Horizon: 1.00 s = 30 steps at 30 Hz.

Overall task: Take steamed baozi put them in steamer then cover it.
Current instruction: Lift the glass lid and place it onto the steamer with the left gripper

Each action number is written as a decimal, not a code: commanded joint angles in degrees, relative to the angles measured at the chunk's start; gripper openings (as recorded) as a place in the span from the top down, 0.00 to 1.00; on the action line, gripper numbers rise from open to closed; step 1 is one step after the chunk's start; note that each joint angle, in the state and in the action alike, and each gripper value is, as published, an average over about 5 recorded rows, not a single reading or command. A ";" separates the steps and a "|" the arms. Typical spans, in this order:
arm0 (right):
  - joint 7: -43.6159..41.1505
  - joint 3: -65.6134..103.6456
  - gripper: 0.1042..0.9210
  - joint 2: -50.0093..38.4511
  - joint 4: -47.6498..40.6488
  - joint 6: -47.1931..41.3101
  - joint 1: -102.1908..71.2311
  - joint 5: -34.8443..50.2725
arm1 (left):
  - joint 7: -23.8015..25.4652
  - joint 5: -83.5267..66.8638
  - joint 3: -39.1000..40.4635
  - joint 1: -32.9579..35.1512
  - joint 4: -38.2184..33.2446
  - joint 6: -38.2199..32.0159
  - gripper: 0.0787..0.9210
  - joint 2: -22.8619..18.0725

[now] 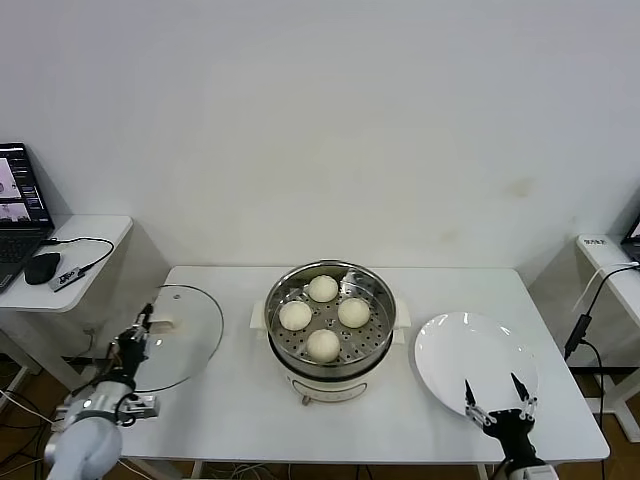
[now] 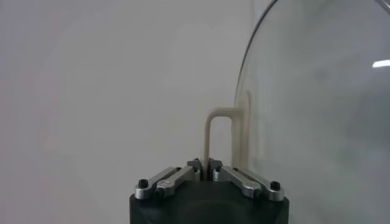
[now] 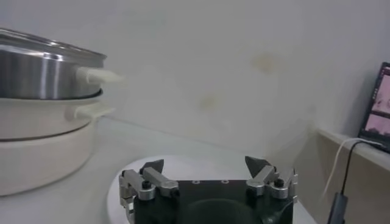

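The left gripper (image 2: 206, 165) is clenched on the cream-white bar handle (image 2: 223, 139) of the lid (image 1: 183, 335); in its wrist view the two fingers meet tight around one leg of the handle, and the glass disc stands tilted on edge beside them. From the head camera the lid sits off to the left of the steamer (image 1: 329, 318), at the left end of the white table (image 1: 250, 410), with the left arm reaching up to it from below that corner. The lid is apart from the steamer, which is uncovered.

The right gripper (image 1: 498, 398) is released, its fingers spread wide with nothing between them. It hangs at the near edge of the white plate (image 1: 470, 350), which lies to the right of the steamer and holds nothing. In the right wrist view the plate's rim shows just under the fingers and the steamer's steel wall and cream base stand farther off.

The steamer stands in the middle of the table. All four buns (image 1: 323, 345) lie inside it on the perforated tray, spaced in a diamond and not touching each other.

Well to the left of the steamer, on a separate side desk (image 1: 85, 260), are a laptop (image 1: 20, 215) and a dark mouse (image 1: 42, 267).
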 commanded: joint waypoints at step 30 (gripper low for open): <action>1.02 -3.65 0.12 1.23 -6.44 1.84 4.17 -9.60 | 20.63 14.83 37.42 -14.52 -18.68 30.15 0.93 -15.01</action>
